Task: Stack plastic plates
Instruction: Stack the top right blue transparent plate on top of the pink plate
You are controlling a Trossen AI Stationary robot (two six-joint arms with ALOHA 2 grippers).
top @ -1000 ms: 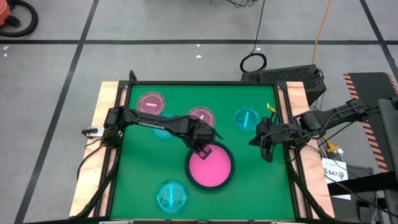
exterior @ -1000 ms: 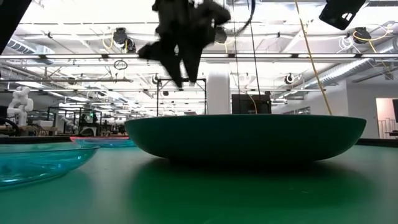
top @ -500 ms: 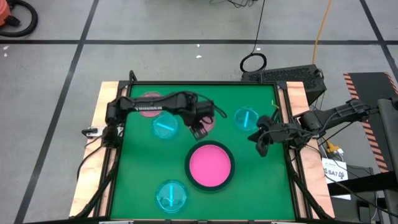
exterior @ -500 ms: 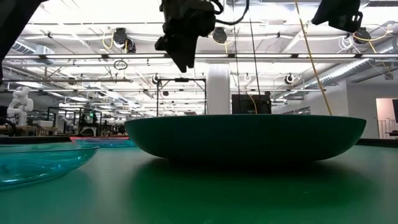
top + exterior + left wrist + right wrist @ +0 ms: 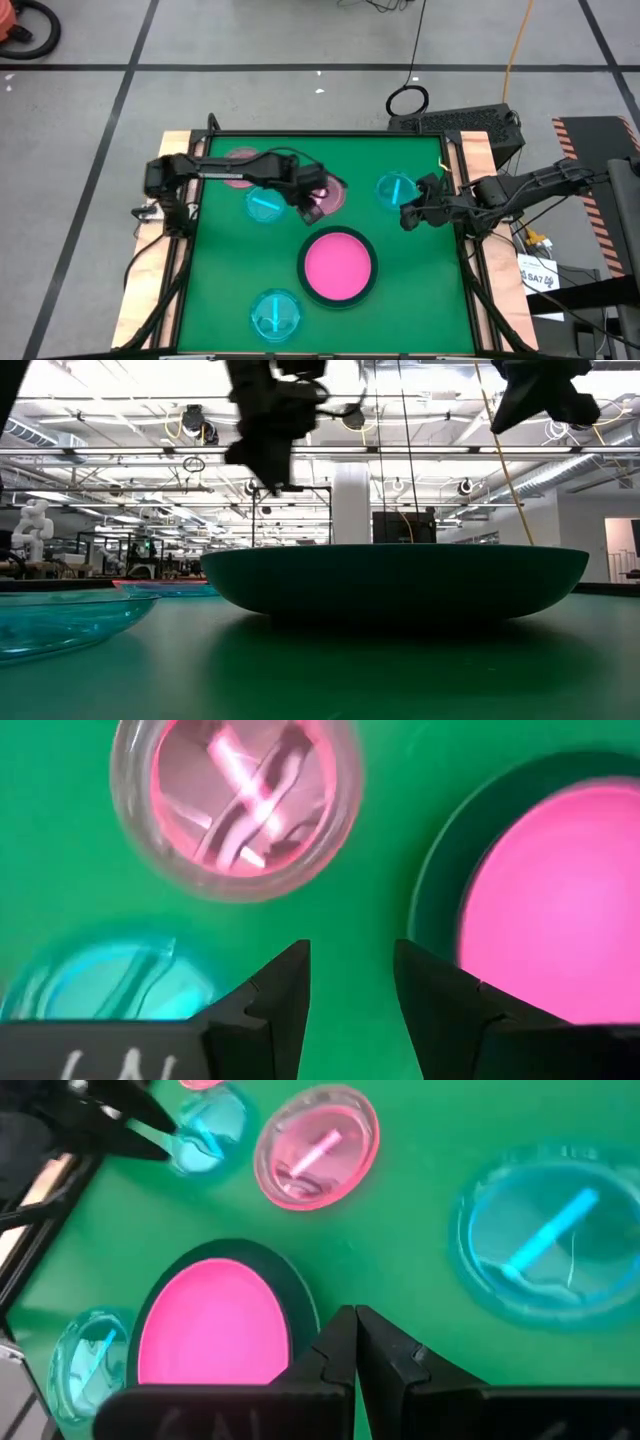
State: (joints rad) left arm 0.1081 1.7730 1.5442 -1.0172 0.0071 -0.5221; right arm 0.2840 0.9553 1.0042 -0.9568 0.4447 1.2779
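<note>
A hot pink plate [image 5: 338, 265] lies inside a dark green plate [image 5: 370, 284] at the table's middle front. Small translucent plates lie around them: pink ones [image 5: 333, 192] [image 5: 238, 157] and cyan ones [image 5: 265, 203] [image 5: 395, 188] [image 5: 275, 312]. My left gripper [image 5: 310, 203] hovers open and empty between a cyan plate and a pink one; its wrist view shows that pink plate [image 5: 235, 805] ahead of the gripper [image 5: 350, 965]. My right gripper [image 5: 408, 218] is shut and holds nothing, near the back-right cyan plate [image 5: 545, 1230]. In the low view the dark green plate [image 5: 400, 580] fills the middle.
The green mat [image 5: 220, 260] is framed by wooden table edges [image 5: 165, 230]. A black keyboard-like unit [image 5: 460, 122] and a cable coil [image 5: 407, 100] lie beyond the back right corner. Bare mat shows at front left and front right.
My left gripper has drawn back from the hot pink plate's rim toward the back left, ending beside the small pink plate. The right gripper has crept inward toward the back-right cyan plate.
</note>
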